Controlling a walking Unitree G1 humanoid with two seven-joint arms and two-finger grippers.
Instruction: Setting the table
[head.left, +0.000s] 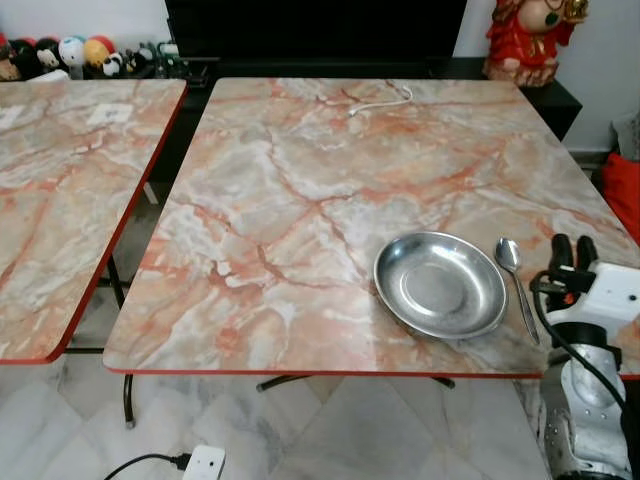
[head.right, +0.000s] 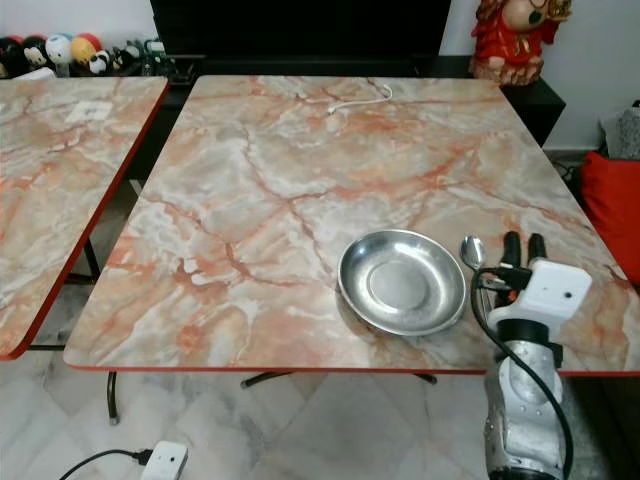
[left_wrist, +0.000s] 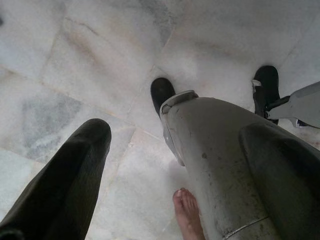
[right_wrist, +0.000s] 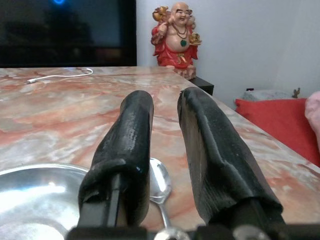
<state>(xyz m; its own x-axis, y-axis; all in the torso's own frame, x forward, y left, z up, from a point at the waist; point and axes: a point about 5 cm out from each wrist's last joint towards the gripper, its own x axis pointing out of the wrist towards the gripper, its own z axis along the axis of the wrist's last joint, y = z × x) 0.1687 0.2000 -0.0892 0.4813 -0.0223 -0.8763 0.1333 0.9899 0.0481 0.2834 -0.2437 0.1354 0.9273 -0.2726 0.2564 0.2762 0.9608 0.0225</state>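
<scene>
A round steel plate (head.left: 440, 285) sits near the front right corner of the marble-patterned table (head.left: 300, 190). A steel spoon (head.left: 517, 280) lies just right of the plate, handle toward the front edge. My right gripper (head.left: 573, 248) hovers low over the table right of the spoon, its fingers (right_wrist: 132, 145) open with a narrow gap and nothing between them. In the right wrist view the spoon (right_wrist: 159, 186) lies on the table under the fingers, beside the plate (right_wrist: 35, 192). My left gripper (left_wrist: 175, 132) hangs open beside my leg, over the floor.
A second marble table (head.left: 60, 200) stands to the left across a narrow gap. A white cable (head.left: 380, 100) lies at the table's far edge, a red figurine (head.left: 525, 35) behind it. A red cushion (head.left: 625, 190) is at right. A power adapter (head.left: 205, 462) lies on the floor. A person's bare foot (left_wrist: 187, 212) is near my legs.
</scene>
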